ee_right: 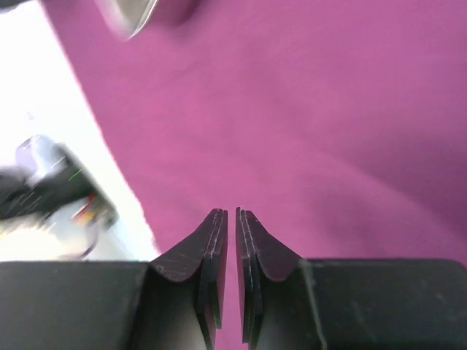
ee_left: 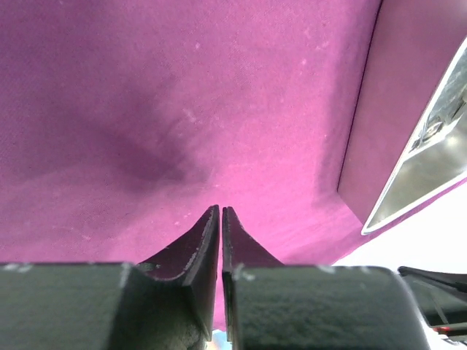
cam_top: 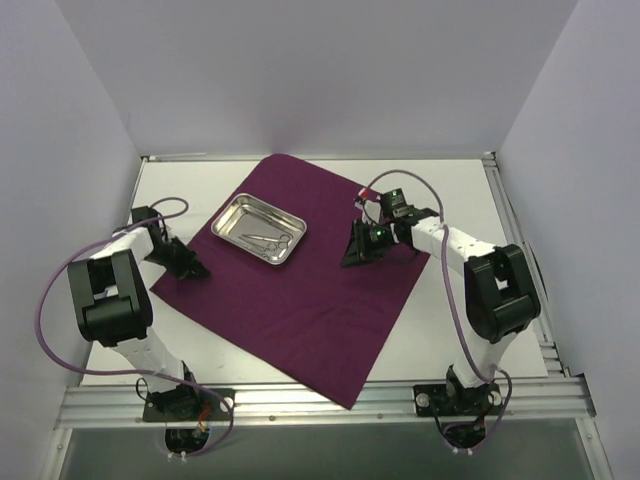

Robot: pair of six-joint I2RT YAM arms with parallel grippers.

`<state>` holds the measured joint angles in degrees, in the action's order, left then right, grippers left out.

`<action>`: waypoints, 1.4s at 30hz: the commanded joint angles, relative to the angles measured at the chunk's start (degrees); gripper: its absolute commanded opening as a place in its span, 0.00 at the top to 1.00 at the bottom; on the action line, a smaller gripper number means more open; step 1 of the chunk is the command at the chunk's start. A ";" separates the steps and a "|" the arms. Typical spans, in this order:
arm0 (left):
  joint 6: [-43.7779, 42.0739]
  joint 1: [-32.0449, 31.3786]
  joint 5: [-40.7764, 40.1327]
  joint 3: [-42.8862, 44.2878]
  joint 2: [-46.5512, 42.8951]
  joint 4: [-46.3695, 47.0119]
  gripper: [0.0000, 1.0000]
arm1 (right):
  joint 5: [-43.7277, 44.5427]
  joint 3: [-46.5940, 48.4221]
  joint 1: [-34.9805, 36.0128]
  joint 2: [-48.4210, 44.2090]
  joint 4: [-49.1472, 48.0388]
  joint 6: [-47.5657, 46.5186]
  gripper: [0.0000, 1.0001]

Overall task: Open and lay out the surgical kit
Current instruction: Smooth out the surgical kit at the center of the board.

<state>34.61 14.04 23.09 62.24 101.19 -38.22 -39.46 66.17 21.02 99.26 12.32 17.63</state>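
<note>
In the middle of the overhead view, the cloth [cam_top: 300,300] lies spread on the worktop [cam_top: 420,340], with the tray [cam_top: 270,207] on its upper part holding the instruments [cam_top: 268,239]. The left gripper [cam_top: 199,271] and right gripper [cam_top: 349,261] sit low over the cloth, fingers almost together, nothing visibly pinched. Snagging the fabric could drag the tray and spill the instruments.

Plain magenta-purple cloth [cam_top: 300,300], shiny silver tray [cam_top: 243,213], silver instruments [cam_top: 268,240], white table [cam_top: 180,180]

Bright even light, blurred right-wrist edges
</note>
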 commanded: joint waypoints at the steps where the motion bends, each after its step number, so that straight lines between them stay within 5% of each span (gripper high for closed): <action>1: -1.48 0.11 1.61 -0.45 -1.08 1.65 0.89 | -20.37 -3.50 0.52 4.08 -9.41 3.64 0.87; 14: 0.10 0.72 0.55 -0.45 5.42 3.76 0.96 | -19.70 -6.92 2.63 13.68 0.34 -0.31 0.88; 24: -0.86 1.69 -0.24 0.34 6.04 3.24 0.97 | -0.83 -17.21 0.52 2.89 14.39 4.69 0.88; 27: -1.73 1.78 -0.24 0.25 4.90 2.54 0.97 | 7.10 -10.23 3.48 -0.55 20.96 2.95 0.88; 35: -1.21 1.69 -0.07 -0.62 -1.08 1.74 0.97 | -12.89 0.71 13.87 4.70 12.83 -0.23 0.88; 42: -1.12 1.78 0.11 -1.06 2.87 4.46 0.97 | -17.40 1.69 20.73 16.47 -1.30 5.82 0.87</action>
<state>34.20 15.49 23.83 61.47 102.76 -36.14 -52.99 68.95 40.66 111.59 16.03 19.64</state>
